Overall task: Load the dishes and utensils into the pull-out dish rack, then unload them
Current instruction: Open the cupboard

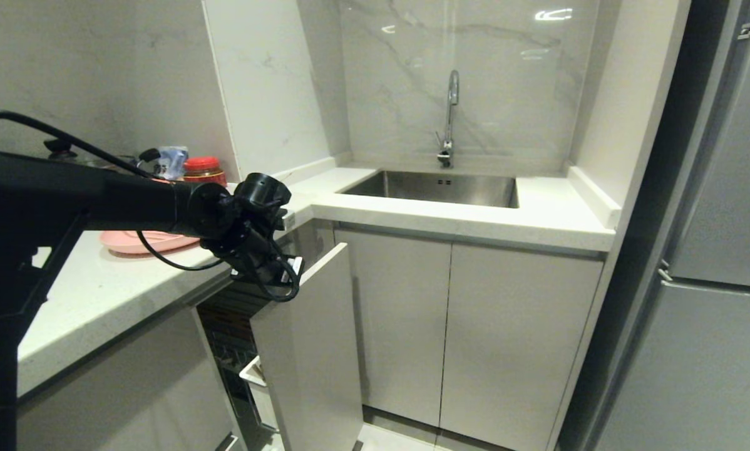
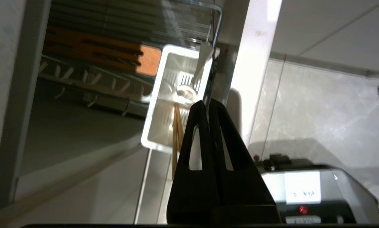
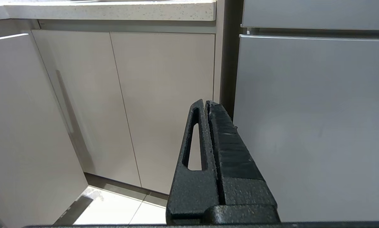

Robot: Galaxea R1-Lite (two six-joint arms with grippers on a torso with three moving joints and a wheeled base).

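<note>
Chopsticks (image 2: 177, 133) seemingly upright in cutlery box (image 2: 154, 126)

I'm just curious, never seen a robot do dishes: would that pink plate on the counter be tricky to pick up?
Probably. The pink plate lies flat on the counter, leaving little edge to pinch. It looks smooth, so likely slippery. Being shallow, it shouldn't tip or roll.

**Left claw shut above cutlery box**

Left claw (image 2: 207, 106) w/ both black fingers (image 2: 195, 139) pressed together, nothing held btwn them. Tips sit just over the white plastic cutlery box (image 2: 154, 120), which hangs at the corner of the chrome wire basket (image 2: 216, 28), next to the white front panel (image 2: 256, 69). In the box: wooden chopsticks (image 2: 176, 133) leaning up and out past its rim, plus a metal utensil (image 2: 200, 65) w/ flat handle. Behind, slotted wooden strip (image 2: 97, 53), partly lit orange. Tiled floor (image 2: 319, 117) beyond the panel; part of the robot base (image 2: 303, 190) in view.
</note>
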